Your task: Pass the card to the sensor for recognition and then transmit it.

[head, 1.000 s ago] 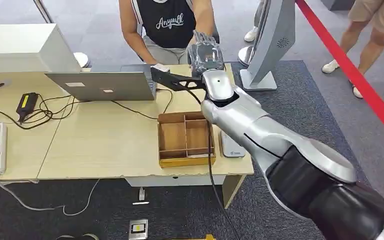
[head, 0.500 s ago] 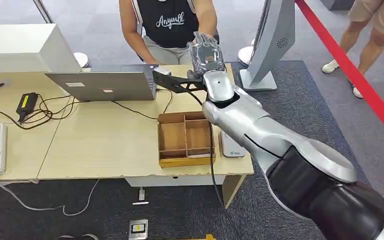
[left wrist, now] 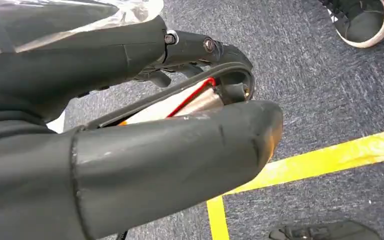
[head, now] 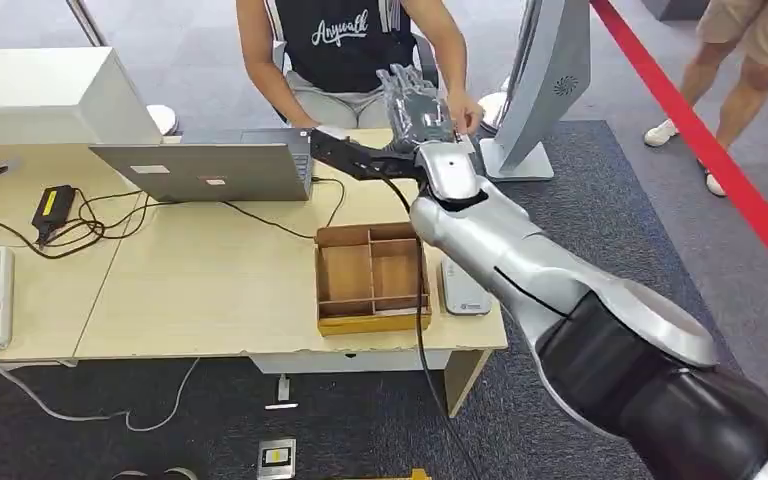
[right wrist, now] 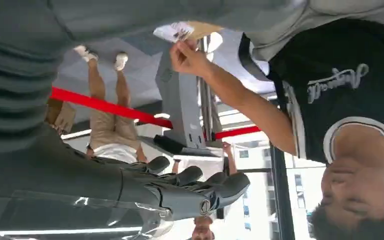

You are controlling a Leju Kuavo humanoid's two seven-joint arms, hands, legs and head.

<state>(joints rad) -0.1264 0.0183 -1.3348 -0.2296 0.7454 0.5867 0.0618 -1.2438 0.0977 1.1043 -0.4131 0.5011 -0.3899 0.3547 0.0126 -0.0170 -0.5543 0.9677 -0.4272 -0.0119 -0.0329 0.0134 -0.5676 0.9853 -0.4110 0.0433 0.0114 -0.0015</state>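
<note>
Our right hand (head: pixel 422 100) is a little higher than a second ago. The seated person's hand (right wrist: pixel 187 57), hidden behind ours then, now pinches the card (right wrist: pixel 176 31) right against our thumb, while our fingers (right wrist: pixel 190 187) stretch out well apart from it, gripping nothing. Our left hand (left wrist: pixel 130 125) curls over the floor; we cannot tell whether it holds anything.
</note>
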